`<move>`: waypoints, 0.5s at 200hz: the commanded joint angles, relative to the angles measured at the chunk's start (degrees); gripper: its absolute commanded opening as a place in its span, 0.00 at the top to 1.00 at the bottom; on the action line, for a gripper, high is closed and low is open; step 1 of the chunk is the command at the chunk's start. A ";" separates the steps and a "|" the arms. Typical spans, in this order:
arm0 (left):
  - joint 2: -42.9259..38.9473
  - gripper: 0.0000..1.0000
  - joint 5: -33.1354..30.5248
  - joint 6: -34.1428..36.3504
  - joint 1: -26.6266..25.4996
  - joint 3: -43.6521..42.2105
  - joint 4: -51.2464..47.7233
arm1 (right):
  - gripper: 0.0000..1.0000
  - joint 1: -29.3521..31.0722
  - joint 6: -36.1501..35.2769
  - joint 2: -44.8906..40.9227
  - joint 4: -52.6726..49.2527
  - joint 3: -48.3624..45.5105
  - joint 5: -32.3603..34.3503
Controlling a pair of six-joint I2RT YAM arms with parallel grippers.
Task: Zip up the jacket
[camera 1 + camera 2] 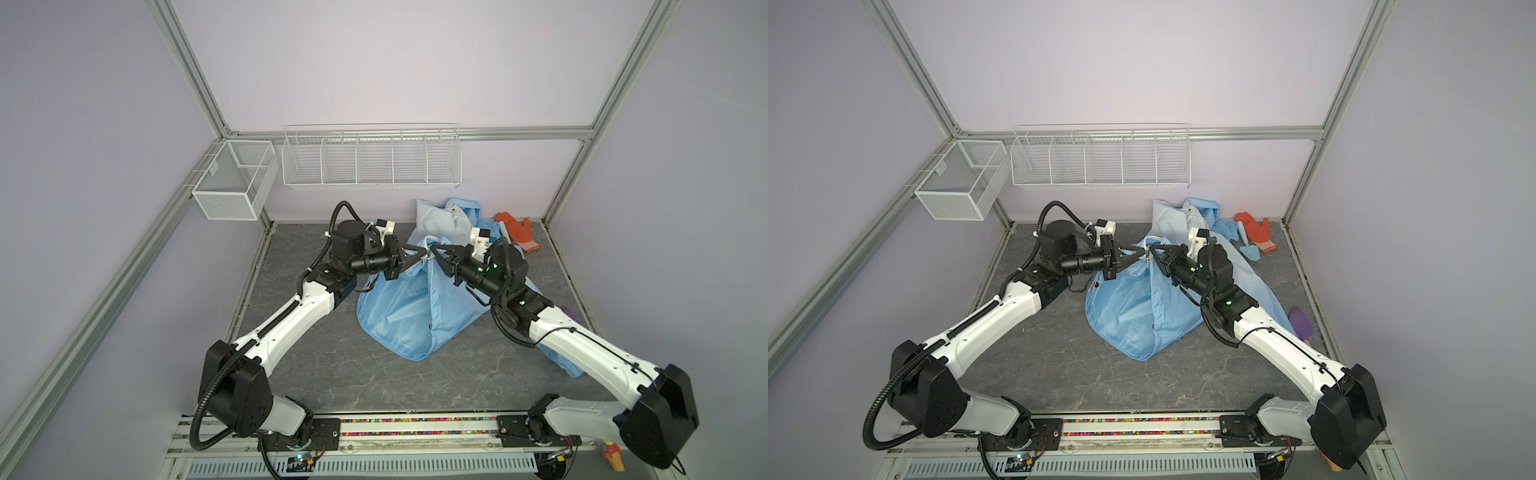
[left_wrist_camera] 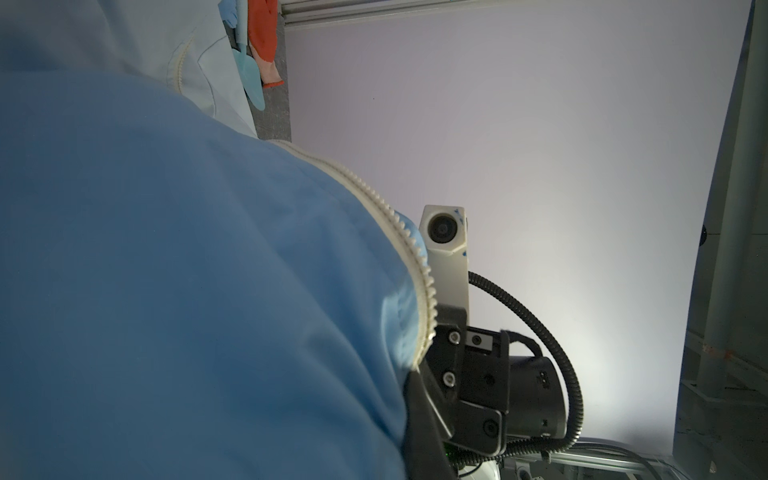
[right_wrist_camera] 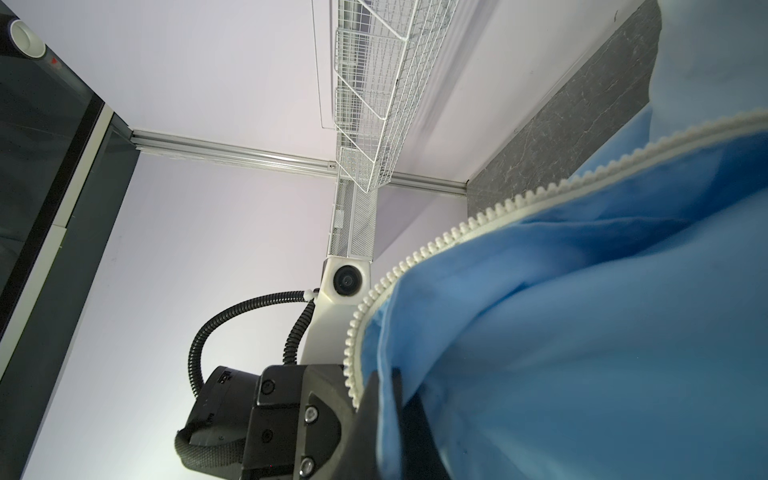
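Blue jacket (image 1: pixel 399 309) pinched by both shut end effectors (image 1: pixel 421 254) (image 1: pixel 434 249).

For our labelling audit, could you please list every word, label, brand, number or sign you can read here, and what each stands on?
Nothing can be read in any view.
Pale marks on the right arm's motor housing: too small to read.
Pale marks on the left arm's motor housing: too blurred to read.
The jacket shows no print.
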 commanded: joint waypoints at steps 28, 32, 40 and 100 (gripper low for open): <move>-1.06 1.00 2.39 4.75 -0.85 0.40 -10.09 | 0.93 -2.57 1.97 -0.59 9.01 2.90 1.20; -1.01 1.00 2.38 5.09 -0.80 0.57 -10.43 | 0.93 -2.66 2.31 -0.55 8.98 2.90 1.11; -0.91 1.00 2.09 6.31 -0.78 1.12 -12.11 | 0.93 -2.66 3.17 -0.56 9.07 2.90 1.00; -0.74 1.00 3.82 7.81 -0.87 2.17 -13.44 | 0.93 -2.95 5.13 0.45 4.86 4.61 2.72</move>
